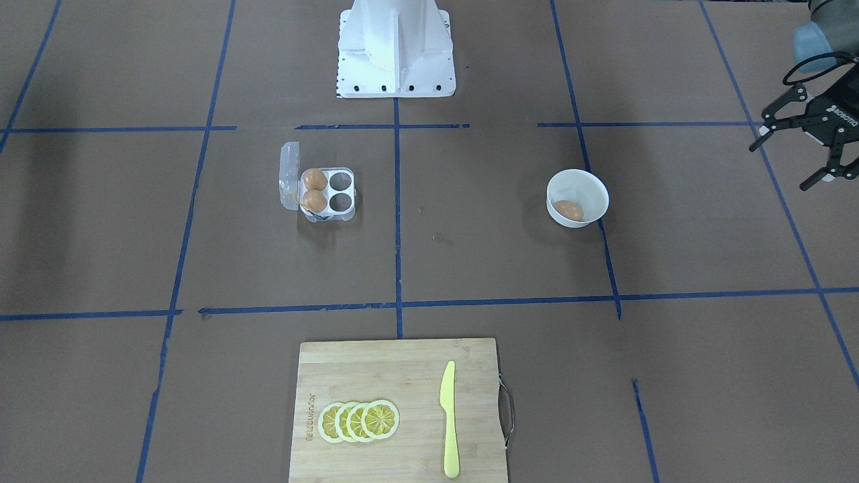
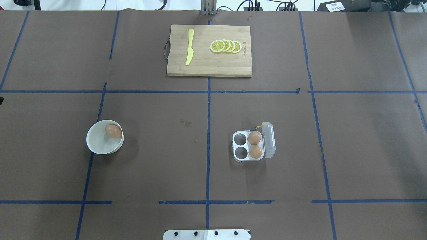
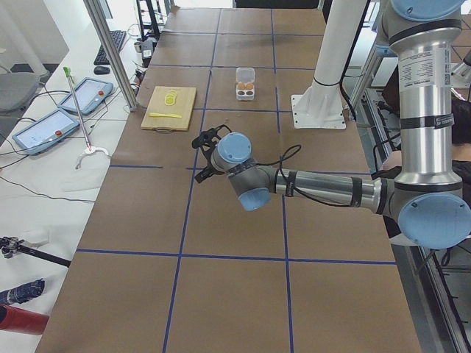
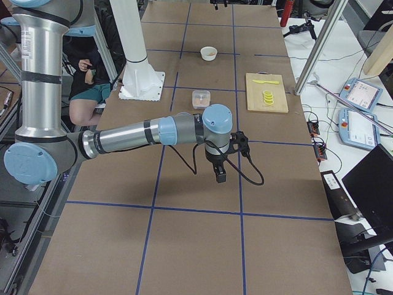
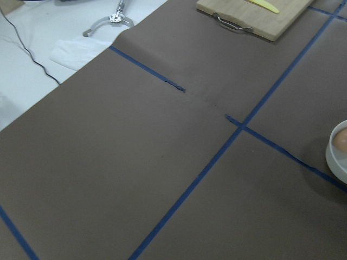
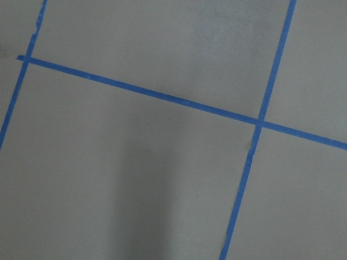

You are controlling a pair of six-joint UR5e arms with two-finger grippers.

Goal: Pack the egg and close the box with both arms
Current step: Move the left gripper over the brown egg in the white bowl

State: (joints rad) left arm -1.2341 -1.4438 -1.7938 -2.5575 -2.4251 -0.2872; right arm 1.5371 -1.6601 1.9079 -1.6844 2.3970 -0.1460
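A loose egg (image 1: 568, 210) lies in the white bowl (image 1: 594, 184), also in the overhead view (image 2: 113, 131). The clear box (image 1: 339, 191) stands with its lid (image 1: 288, 176) open. It holds two eggs (image 2: 254, 137) (image 2: 255, 152) in the cells by the lid; the other two cells are empty. My left gripper (image 1: 778, 166) is open and empty, hovering well to the outside of the bowl. My right gripper (image 4: 220, 169) shows only in the exterior right view, above bare table far from the box; it is open.
A wooden cutting board (image 1: 376, 376) with lemon slices (image 1: 359, 420) and a yellow knife (image 1: 449, 419) lies at the table's far edge from the robot. The white pedestal (image 1: 396, 47) stands at the robot's side. Blue tape lines cross the brown table cover.
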